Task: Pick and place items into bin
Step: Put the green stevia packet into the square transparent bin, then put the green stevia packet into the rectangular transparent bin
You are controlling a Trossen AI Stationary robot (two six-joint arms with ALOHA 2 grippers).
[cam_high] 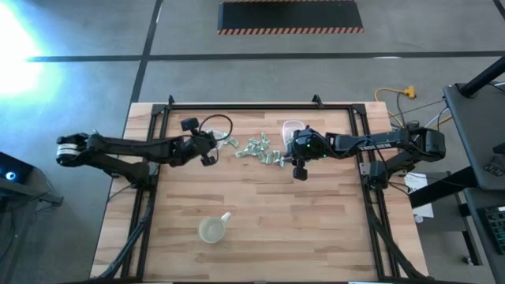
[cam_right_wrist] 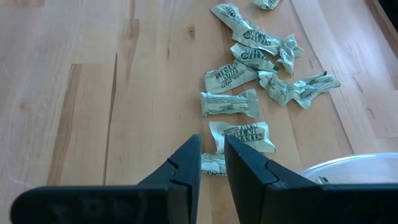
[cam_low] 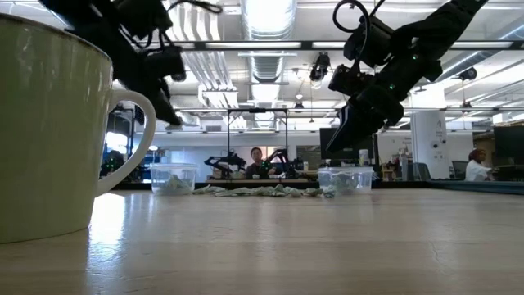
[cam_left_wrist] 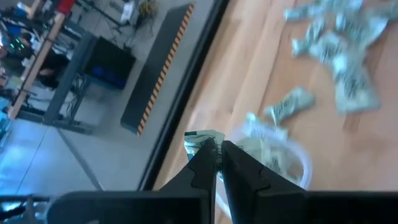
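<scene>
Small pale green and silvery packets lie in a loose pile (cam_high: 259, 150) at the table's middle, and the same pile (cam_right_wrist: 255, 62) fills the right wrist view. My left gripper (cam_left_wrist: 216, 146) is shut on one packet, raised over a clear container (cam_left_wrist: 297, 163) that has several packets in it. My right gripper (cam_right_wrist: 211, 142) hovers at the near right end of the pile, its fingers a narrow gap apart. One packet (cam_right_wrist: 214, 163) on the table shows through that gap. A second clear container (cam_high: 293, 128) stands just beyond the right gripper. My left gripper pinches a pale green packet by one end (cam_left_wrist: 200, 137) between its two fingertips. The packet sticks out past the tips and is lifted clear of the table, above the container's far rim.
A yellowish cup with a handle (cam_high: 211, 229) stands near the table's near edge, apart from both arms, and looms large as the cup (cam_low: 49, 123) in the low view. A black metal frame (cam_high: 260, 106) borders the table. Bare wood lies between the pile and the cup.
</scene>
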